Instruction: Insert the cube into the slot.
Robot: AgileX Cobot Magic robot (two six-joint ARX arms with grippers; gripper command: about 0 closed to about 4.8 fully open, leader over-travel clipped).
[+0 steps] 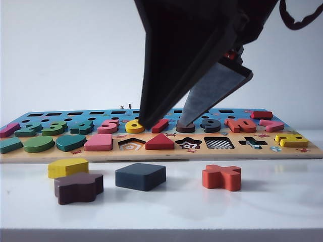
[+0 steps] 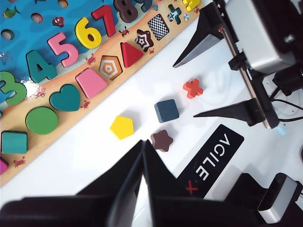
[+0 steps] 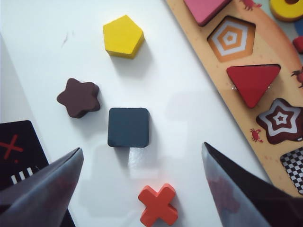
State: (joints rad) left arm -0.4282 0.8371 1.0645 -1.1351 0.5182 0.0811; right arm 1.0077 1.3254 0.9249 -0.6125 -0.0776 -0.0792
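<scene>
I see the cube (image 3: 128, 127) lying flat on the white table (image 3: 57, 47), between a brown star block (image 3: 79, 97) and an orange cross (image 3: 158, 205). My right gripper (image 3: 142, 189) hangs over it, fingers spread wide, holding nothing. The checkered slot (image 1: 219, 143) sits in the puzzle board (image 1: 161, 154) nearby. My left gripper (image 2: 143, 147) is pinched together, empty.

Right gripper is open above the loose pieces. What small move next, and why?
Probably ease the right gripper toward the cube and lower it to straddle it. Its jaws stand wide open and hold nothing, the cube lies flat on the table between star and cross pieces, and the checkerboard slot is empty. The left gripper, shut, hangs clear.
</scene>
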